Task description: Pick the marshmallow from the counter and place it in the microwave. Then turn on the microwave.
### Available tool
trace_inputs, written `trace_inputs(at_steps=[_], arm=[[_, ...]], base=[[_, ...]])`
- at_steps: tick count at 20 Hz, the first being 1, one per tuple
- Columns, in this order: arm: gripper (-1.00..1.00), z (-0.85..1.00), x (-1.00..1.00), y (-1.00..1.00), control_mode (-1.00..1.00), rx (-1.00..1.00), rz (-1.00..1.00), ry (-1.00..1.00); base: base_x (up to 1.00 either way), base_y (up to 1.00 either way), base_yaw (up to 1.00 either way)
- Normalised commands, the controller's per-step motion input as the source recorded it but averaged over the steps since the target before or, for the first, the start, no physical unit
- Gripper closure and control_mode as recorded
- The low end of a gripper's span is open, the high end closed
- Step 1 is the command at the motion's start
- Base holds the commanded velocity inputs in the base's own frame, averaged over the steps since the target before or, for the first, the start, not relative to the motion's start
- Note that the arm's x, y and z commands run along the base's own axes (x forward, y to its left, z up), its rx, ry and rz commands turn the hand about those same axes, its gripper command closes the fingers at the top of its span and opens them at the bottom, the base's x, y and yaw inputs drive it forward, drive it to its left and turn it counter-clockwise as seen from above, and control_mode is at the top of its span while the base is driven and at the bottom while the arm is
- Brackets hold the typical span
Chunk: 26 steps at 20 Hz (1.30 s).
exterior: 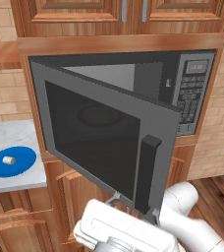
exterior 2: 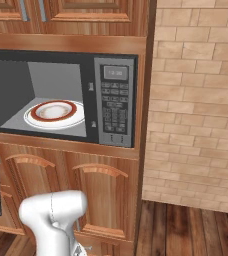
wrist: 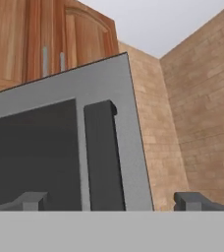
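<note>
Marshmallow (exterior: 8, 160) sits on blue plate (exterior: 12, 161) on the marble counter (exterior: 15, 135), at 9 o'clock from the microwave (exterior: 195, 93), well apart from it. Microwave door (exterior: 104, 140) swung wide open; white red-rimmed plate (exterior 2: 54, 113) inside cavity. Black door handle (exterior: 146, 173) at door's free edge. Gripper (wrist: 113, 201) just below handle, at 6 o'clock, fingers (wrist: 29, 201) spread apart, holding nothing.
</note>
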Motion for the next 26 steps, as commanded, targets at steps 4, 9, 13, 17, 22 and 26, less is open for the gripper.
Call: trace_inputs(at_steps=[4, 9, 13, 17, 22, 26], arm=[[-1.00, 0.00, -0.31, -0.22, -1.00, -0.08, 0.12, -0.10], [-1.00, 0.00, -0.21, -0.28, -1.00, -0.07, 0.10, -0.09], [-1.00, 0.09, -0.10, -0.33, -1.00, -0.06, 0.08, -0.07], [-1.00, 0.20, -0.13, -0.33, -1.00, -0.03, 0.05, -0.05], [-1.00, 0.19, -0.11, -0.34, -1.00, -0.03, 0.03, -0.03], [-1.00, 0.12, -0.06, -0.36, -1.00, -0.05, 0.04, -0.05]], base=[[0.00, 0.00, 0.00], [0.00, 0.00, 0.00], [0.00, 0.00, 0.00], [0.00, 0.00, 0.00], [0.00, 0.00, 0.00], [0.00, 0.00, 0.00]])
